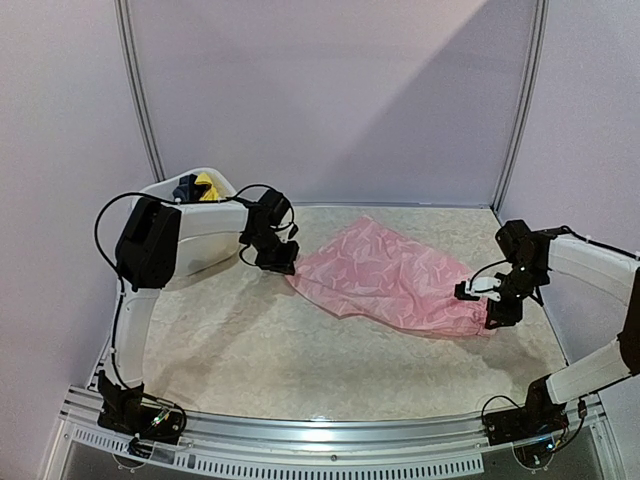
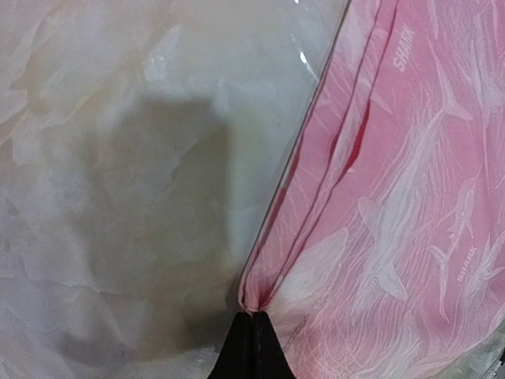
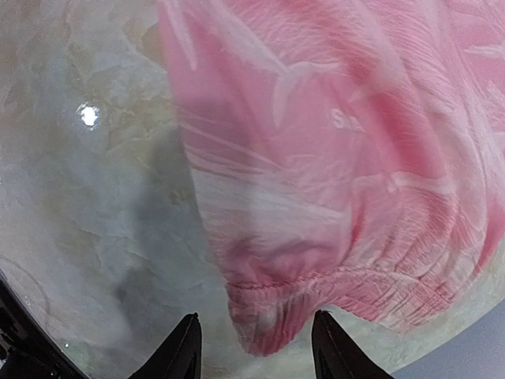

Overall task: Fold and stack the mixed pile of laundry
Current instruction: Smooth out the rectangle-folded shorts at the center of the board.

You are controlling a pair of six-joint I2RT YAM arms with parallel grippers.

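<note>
One pink garment [image 1: 390,280], left claw [image 2: 254,320] pinching, right claw [image 3: 254,324] parted

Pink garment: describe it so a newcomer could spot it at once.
On the marbled table, look mid-surface between the two arms. The pink garment lies spread there, one corner pinched in the left claw, its gathered end by the open right claw. Only it is thin pink cloth with pale shark print; the yellow piece sits in the white tub.
</note>
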